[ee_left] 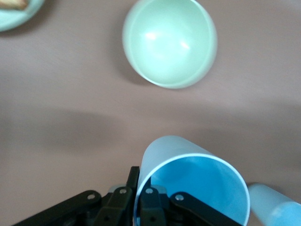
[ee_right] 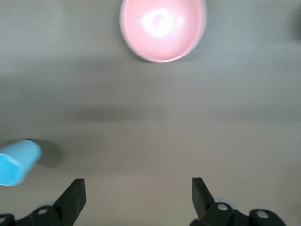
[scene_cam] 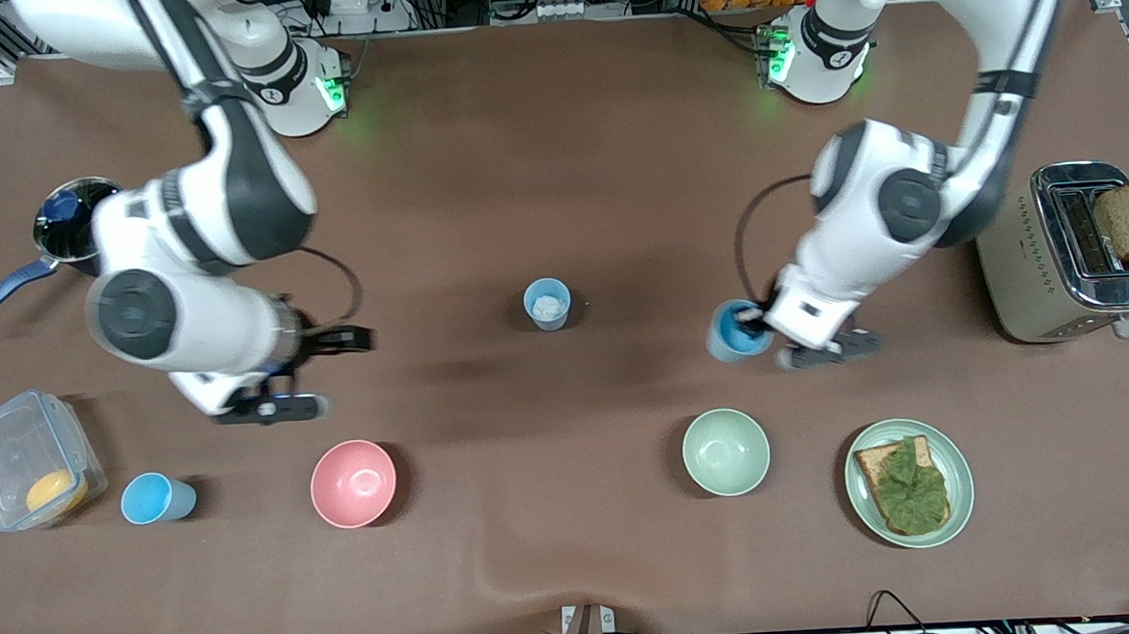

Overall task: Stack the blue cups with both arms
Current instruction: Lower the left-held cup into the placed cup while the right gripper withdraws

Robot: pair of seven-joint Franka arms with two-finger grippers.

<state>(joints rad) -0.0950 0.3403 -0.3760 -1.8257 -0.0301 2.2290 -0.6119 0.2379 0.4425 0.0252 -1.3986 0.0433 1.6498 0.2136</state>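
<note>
Desk [scene_cam: 556,163]: one cup [scene_cam: 546,304] mid-desk; two bowls [scene_cam: 353,483] nearer the camera; my left end effector [scene_cam: 756,321] holds another cup [scene_cam: 732,335].

Matt plastic blue cups [scene_cam: 547,304], glossy pink bowl [scene_cam: 353,483], shiny metal toaster [scene_cam: 1071,252].

The left gripper [scene_cam: 753,324] is mostly hidden under its own wrist and the blue cup [scene_cam: 732,332] it grips, while the saucepan [scene_cam: 65,227] sits half covered by the blurred right arm [scene_cam: 186,279].
</note>
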